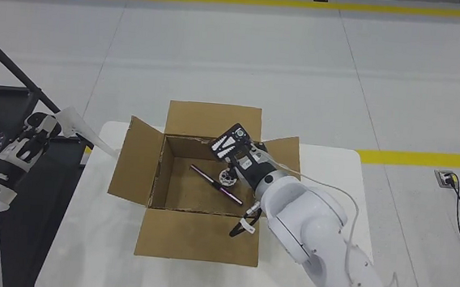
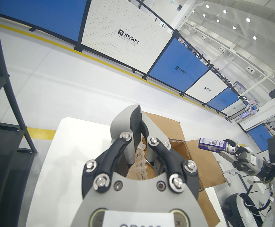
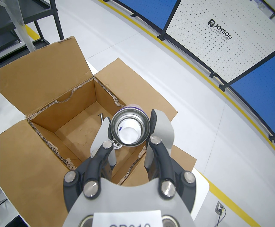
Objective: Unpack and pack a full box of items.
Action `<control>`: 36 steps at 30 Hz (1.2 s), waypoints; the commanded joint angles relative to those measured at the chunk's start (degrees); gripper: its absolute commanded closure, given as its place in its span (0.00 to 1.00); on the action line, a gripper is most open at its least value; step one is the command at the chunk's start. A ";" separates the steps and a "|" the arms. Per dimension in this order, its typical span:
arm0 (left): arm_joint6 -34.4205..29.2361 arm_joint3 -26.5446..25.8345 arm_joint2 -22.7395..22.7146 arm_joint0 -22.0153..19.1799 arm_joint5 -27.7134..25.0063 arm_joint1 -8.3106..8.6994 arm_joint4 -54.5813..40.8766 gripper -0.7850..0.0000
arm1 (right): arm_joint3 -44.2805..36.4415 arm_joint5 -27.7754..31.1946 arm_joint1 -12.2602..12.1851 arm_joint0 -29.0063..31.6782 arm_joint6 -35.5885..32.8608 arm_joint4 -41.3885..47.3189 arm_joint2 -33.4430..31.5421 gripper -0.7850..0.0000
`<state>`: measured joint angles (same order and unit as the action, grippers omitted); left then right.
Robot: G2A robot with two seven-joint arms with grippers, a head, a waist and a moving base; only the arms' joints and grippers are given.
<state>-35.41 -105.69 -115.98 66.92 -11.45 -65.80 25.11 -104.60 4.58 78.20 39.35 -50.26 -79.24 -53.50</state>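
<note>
We noted the cardboard box [image 1: 198,234] standing open near the middle of the white table [image 1: 92,238], all four flaps folded outward. On its floor lay a thin dark rod [image 1: 215,183], set at a slant. Just beside the rod's middle lay a small round metal part [image 1: 227,177]. We could not tell whether the two touched.

The right gripper [image 3: 130,121] hung over the right side of the box opening, near the right flap. Its jaws were clamped on a purple-and-white spray can [image 1: 232,141], one finger on each side of the body. From the left wrist view we saw the can held by its nozzle end and lying roughly level. It was raised clear of the box and its flaps. From the right wrist view we looked onto one round metal end of the can, with the box interior below it.

The left gripper [image 2: 138,111] sat off the table's left edge, pointed toward the box and well apart from it. Its jaws were together, pads meeting at the tips, and we saw a thin piece of clear plastic held between them.
</note>
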 commanded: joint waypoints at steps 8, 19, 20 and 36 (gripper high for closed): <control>0.00 0.00 0.00 0.00 0.00 0.00 0.00 1.00 | 9.00 1.90 1.75 -4.75 -1.70 5.71 2.63 1.00; 0.00 0.00 0.00 0.00 0.00 0.00 0.00 1.00 | 29.80 1.40 7.33 -16.25 -1.01 11.58 13.49 1.00; 0.00 0.00 0.00 0.00 0.00 0.00 0.00 1.00 | 32.06 1.20 8.05 -17.36 -0.50 12.27 14.51 1.00; 0.00 0.00 0.00 0.00 0.00 0.00 0.00 1.00 | 39.79 -0.05 11.16 -20.44 1.08 11.79 18.70 1.00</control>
<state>-35.41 -105.69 -115.98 66.92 -11.45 -65.80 25.11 -65.64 4.66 89.14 18.93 -49.56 -67.15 -34.99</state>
